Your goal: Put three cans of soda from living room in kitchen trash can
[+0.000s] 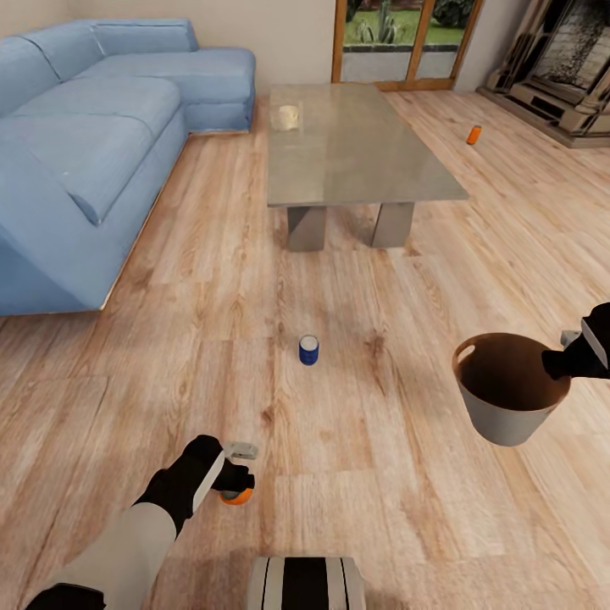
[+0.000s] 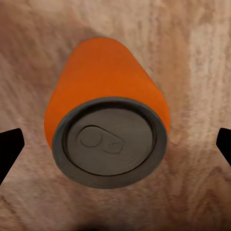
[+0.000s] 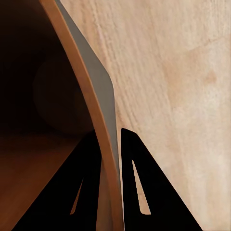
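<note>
Head view takes in the living room from largest to smallest: a wood plank floor [image 1: 356, 474] with a matte grain, a soft blue corner sofa [image 1: 93, 144], and a low glass-topped coffee table [image 1: 356, 144] on two blocky legs. To the robot's right the bin [image 1: 508, 398] is held up off the floor, a round tapered tub, pale grey outside and glossy orange-brown inside; no can is visible in it. The right gripper [image 3: 110, 144] is pinched on its rim, one finger inside the wall and one outside, with the thin wall clamped between them. That hold looks fair for a stiff, light shell, though a rim pinch may let it swing once cans drop in.

Three cans lie about the floor. A dark blue can [image 1: 309, 349] stands upright in the open floor between the robot and the table. A far orange can [image 1: 474, 134] sits beyond the table near the fireplace; whether it stands or leans is hard to tell at that size. The near orange can [image 2: 108, 130] stands under the left gripper [image 1: 237, 483], whose fingers are spread wide to either side of it, not touching. Its smooth painted wall is likely slippery and the thin metal light and dentable, so a moderate squeeze across the middle of the body seems best.
</note>
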You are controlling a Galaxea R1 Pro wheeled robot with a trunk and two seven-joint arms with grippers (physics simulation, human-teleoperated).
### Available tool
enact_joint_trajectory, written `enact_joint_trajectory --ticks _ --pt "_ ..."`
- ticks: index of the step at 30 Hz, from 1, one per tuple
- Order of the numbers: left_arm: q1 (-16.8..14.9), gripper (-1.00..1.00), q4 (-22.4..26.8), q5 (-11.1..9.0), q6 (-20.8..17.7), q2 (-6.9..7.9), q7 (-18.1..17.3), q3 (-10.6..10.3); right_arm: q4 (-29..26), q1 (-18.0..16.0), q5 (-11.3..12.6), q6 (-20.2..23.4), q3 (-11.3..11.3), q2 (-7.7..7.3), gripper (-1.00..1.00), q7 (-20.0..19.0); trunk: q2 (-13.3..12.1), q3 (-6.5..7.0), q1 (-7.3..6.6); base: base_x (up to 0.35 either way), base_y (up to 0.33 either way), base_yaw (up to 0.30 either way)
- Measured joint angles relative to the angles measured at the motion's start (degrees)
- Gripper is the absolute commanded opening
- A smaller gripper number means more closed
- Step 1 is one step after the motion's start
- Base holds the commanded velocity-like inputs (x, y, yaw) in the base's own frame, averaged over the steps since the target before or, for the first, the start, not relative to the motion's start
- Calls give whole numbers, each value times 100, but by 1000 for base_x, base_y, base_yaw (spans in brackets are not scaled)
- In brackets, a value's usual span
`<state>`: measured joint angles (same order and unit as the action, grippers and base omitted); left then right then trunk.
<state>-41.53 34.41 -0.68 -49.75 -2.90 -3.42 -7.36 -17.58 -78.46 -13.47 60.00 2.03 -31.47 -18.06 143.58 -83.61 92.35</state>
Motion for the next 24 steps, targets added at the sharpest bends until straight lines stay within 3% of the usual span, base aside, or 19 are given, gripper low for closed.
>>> enact_joint_trajectory --ticks 24 --pt "5 100 12 4 13 -11 6 4 0 9 25 0 11 -3 -100 -1 1 -138 3 37 15 0"
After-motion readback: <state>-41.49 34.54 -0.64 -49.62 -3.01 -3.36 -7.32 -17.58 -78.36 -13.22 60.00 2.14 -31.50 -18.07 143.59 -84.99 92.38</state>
